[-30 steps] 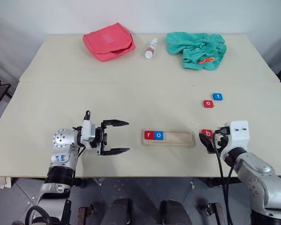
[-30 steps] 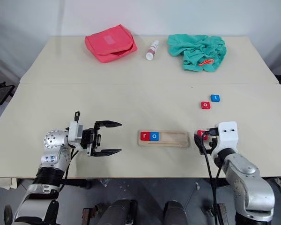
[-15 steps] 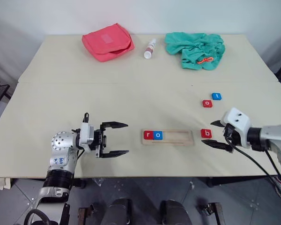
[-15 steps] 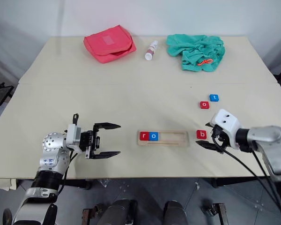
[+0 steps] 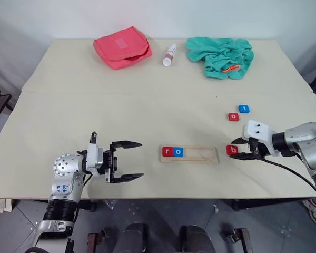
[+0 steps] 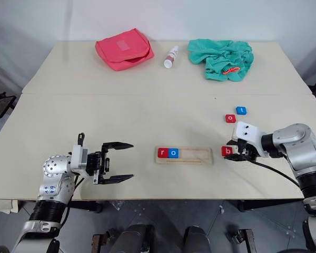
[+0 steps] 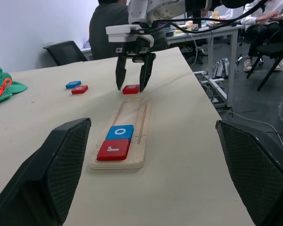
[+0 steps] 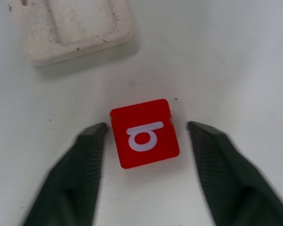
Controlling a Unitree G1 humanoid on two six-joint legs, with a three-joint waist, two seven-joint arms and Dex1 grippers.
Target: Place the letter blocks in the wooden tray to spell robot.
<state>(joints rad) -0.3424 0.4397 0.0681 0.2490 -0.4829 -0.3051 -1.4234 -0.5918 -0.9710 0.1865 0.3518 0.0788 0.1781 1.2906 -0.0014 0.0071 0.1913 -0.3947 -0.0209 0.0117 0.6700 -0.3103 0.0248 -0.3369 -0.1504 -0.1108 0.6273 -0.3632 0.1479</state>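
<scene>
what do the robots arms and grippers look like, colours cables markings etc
Both arms are silver-grey metal with black jointed sections. The left gripper and right gripper each have two black fingers, ribbed on the inner faces, mounted on a white block. Black cables trail from the right wrist. A round perforated silver joint sits behind the left wrist.

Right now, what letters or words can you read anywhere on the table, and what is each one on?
"r": red block in the wooden tray.
"o": blue block beside it in the tray.
"b": red block on the table, between the right gripper fingers.
"o": red block farther back.
"t": blue block next to it.
Small bottle: label too small to read.
</scene>
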